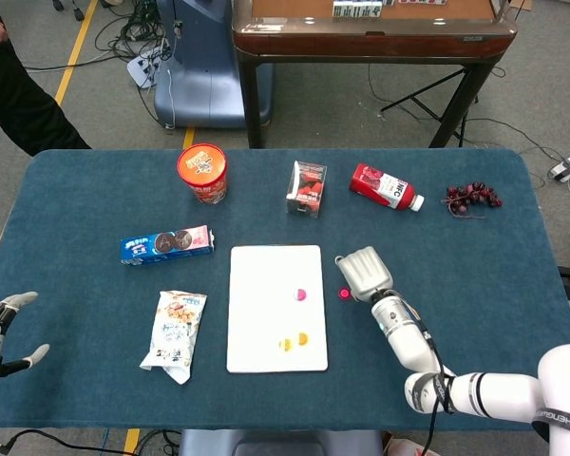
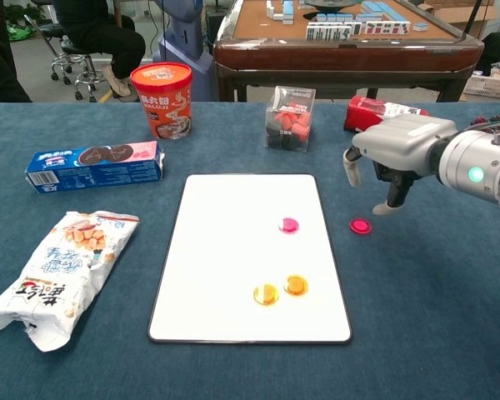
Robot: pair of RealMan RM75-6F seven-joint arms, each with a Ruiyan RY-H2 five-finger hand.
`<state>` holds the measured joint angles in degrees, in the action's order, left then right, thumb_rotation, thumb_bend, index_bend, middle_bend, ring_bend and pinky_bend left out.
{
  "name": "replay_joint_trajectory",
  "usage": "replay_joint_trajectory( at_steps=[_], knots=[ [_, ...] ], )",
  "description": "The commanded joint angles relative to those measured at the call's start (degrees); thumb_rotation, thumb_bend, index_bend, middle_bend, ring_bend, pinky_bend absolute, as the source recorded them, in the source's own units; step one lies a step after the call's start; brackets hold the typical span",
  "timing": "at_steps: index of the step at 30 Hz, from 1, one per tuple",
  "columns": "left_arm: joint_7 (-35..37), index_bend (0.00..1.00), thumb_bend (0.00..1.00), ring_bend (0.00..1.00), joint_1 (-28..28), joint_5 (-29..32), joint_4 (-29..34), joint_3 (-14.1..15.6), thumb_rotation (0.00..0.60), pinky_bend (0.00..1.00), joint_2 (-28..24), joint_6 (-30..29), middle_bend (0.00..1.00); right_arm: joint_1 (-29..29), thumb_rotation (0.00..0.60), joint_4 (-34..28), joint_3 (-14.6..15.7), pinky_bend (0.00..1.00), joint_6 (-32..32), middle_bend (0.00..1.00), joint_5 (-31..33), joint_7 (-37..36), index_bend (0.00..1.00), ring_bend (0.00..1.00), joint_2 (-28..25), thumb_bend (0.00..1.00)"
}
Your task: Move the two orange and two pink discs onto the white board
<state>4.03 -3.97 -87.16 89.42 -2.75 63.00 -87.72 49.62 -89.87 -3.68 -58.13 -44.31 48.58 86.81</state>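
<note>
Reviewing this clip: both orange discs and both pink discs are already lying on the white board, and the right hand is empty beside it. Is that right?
Not quite. Only one pink disc lies on the white board, with both orange discs. The other pink disc lies on the blue cloth just off the board's right edge, as the chest view shows. The right hand is indeed empty beside the board.
</note>
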Motion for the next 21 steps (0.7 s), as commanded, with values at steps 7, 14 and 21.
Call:
replay_joint_trajectory(
  at_steps=[7, 14, 21],
  knots=[
    [0.12, 0.28, 0.07, 0.31, 0.08, -0.11, 0.04, 0.03, 0.600, 0.53, -0.06, -0.21, 0.28, -0.97, 0.600, 1.74, 1.36, 1.00, 1.47, 1.00, -0.73, -2.26, 0.43, 1.00, 0.91, 0.18],
    [0.16, 0.28, 0.07, 0.31, 0.01, 0.04, 0.03, 0.02, 0.600, 0.53, -0.07, -0.01, 0.28, -1.09, 0.600, 2.70, 1.68, 1.00, 2.19, 1.00, -1.09, -2.97, 0.43, 1.00, 1.67, 0.15],
    [0.33, 0.28, 0.07, 0.31, 0.05, 0.04, 0.01, 0.01, 0.600, 0.53, -0.12, -0.10, 0.28, -1.09, 0.600, 3.08, 1.94, 1.00, 2.61, 1.00, -1.08, -3.00, 0.43, 1.00, 2.19, 0.14]
  ],
)
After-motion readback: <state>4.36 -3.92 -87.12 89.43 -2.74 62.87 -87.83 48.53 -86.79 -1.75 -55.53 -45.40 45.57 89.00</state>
